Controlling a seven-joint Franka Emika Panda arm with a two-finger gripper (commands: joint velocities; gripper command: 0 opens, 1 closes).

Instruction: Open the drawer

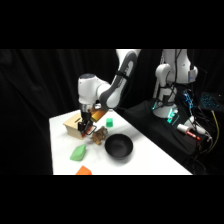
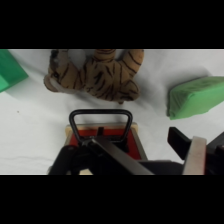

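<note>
The drawer shows in the wrist view as a reddish-orange front framed in tan wood, with a dark loop handle of rounded corners standing out from it toward a striped plush tiger. In the side view its tan wooden box sits near the far left corner of the white table, directly under the arm's gripper. The claw is open. A green block lies to one side of the tiger and another green piece at the opposite edge. A black bowl rests nearer the table's middle. No writing or labels can be read anywhere.
</note>
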